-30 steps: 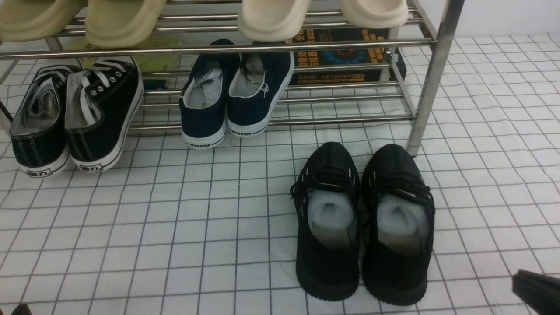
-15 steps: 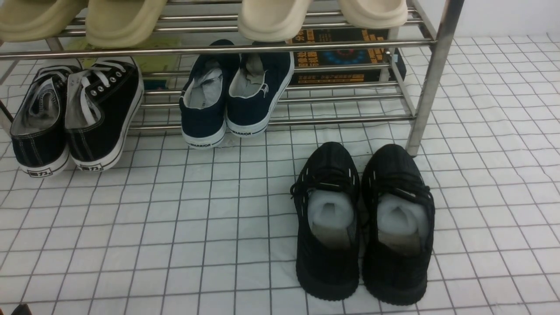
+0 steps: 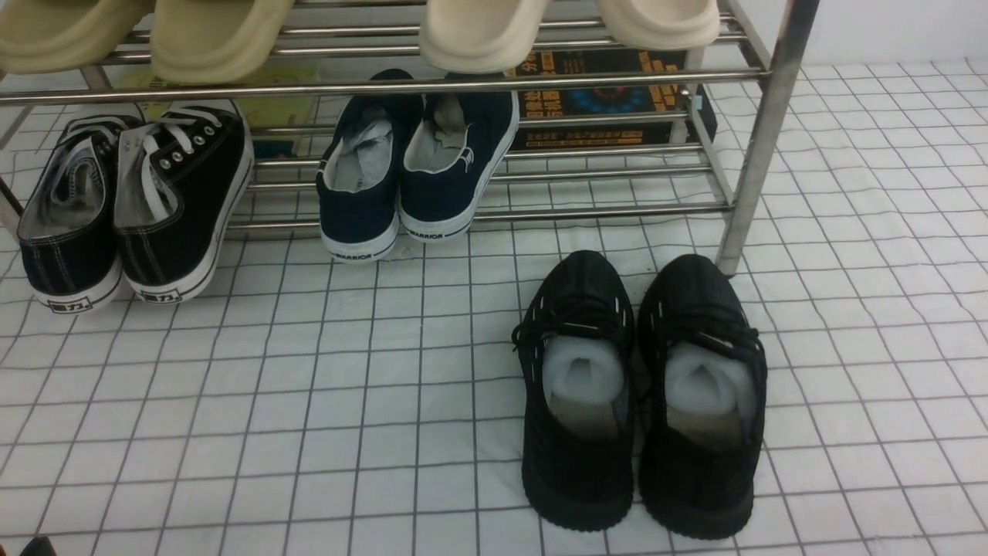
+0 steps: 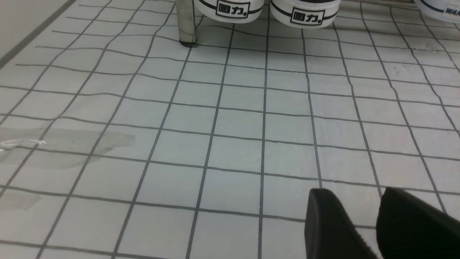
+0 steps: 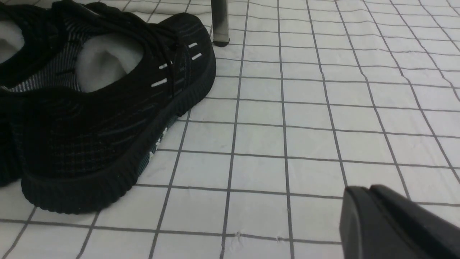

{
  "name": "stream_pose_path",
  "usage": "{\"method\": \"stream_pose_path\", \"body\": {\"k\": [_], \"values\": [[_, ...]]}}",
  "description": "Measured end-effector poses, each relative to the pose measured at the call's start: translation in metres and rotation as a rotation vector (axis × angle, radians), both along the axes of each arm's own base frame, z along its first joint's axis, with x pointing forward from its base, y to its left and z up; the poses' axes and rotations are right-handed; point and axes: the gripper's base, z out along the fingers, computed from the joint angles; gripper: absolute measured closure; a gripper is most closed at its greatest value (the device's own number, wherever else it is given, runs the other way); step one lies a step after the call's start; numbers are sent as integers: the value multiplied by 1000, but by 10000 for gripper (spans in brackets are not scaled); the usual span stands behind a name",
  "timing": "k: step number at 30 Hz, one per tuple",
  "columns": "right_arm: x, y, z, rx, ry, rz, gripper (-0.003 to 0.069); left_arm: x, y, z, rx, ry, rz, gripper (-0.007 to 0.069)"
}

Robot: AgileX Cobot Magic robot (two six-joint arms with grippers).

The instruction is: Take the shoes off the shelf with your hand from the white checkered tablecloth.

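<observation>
We've got the black shoes (image 3: 641, 394) sitting side by side on the checkered tablecloth (image 3: 309, 401), just in front of the shelf (image 3: 760, 139) — nothing touching them. Left pincer (image 4: 377, 219) is slightly spread; right pincer (image 5: 391, 223) — shut.

White checkered tablecloth (image 3: 309, 401) carries black shoes (image 3: 641, 401), shelf (image 3: 760, 139).

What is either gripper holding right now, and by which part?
Nothing. The left gripper is open over bare tablecloth. The right gripper is shut on nothing, apart from the black shoes, which stand on the cloth.
</observation>
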Motion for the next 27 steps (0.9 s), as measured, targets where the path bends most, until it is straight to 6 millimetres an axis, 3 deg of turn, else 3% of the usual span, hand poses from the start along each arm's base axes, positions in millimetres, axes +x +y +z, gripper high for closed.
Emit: {"method": "stream_pose_path", "body": {"k": [27], "values": [[0, 0, 0, 3, 0, 0, 580, 0, 0, 0, 0, 0, 0, 384]]}}
